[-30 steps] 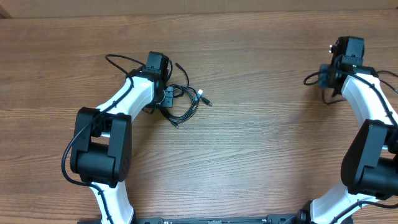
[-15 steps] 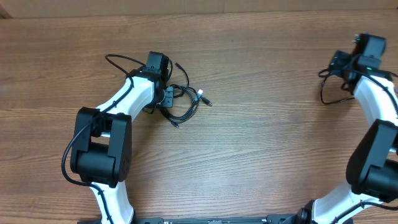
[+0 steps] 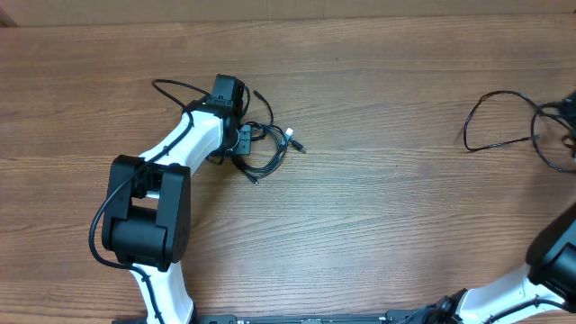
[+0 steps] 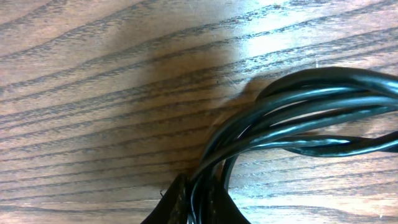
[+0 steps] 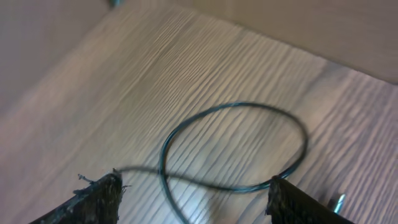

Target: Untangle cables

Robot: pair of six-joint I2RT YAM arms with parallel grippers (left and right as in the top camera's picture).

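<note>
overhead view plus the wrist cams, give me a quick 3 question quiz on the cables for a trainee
1. True or false: the single cable on the right side of the table touches the tangled bundle.
2. Which arm's gripper is at the tangled bundle? A) left B) right C) both
3. Short answer: going by the right wrist view, is the right gripper open or shut?
Key: 1 false, they lie well apart. 2 A, the left gripper, shut on the bundle. 3 open, with nothing between its fingers; the cable loop lies on the table beneath.
</note>
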